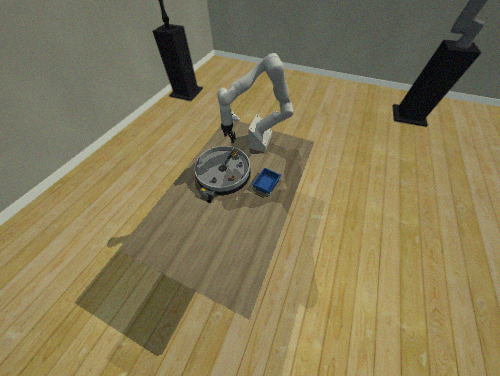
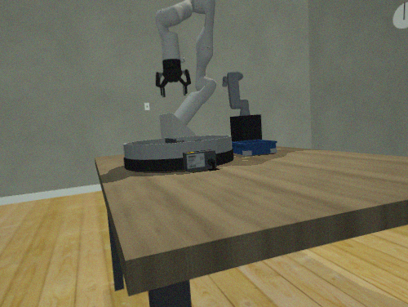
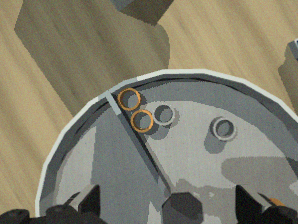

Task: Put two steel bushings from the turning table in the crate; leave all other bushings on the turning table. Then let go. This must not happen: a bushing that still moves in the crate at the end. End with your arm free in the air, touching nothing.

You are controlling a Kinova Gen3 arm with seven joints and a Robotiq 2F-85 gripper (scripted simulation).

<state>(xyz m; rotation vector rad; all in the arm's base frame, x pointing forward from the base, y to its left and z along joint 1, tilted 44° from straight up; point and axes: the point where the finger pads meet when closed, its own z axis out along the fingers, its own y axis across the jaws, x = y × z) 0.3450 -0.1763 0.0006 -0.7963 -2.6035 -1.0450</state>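
At the near edge of the wrist view the dark fingertips of the gripper [image 3: 170,207] are seen, spread wide apart with nothing between them. Below the gripper lies the turning table [image 3: 75,125], a round grey tray with a pale rim. A thin grey bar [image 3: 132,137] is laid across the tray floor. Ahead of the fingers, past the middle of the tray, two steel bushings are found: one grey ring [image 3: 224,128] by itself to the right, and another grey ring [image 3: 163,115] further left. Each is lying flat with its hole pointing up. The left grey ring is touching, or almost touching, an orange ring [image 3: 142,120], and a second orange ring [image 3: 129,99] is set just beyond, near the rim. The lone grey ring looks easier to grab. From the side, the arm is seen bent over the tray, with the gripper [image 2: 173,87] pointed straight down and held high above it. The blue crate [image 2: 254,147] is set beside the tray.
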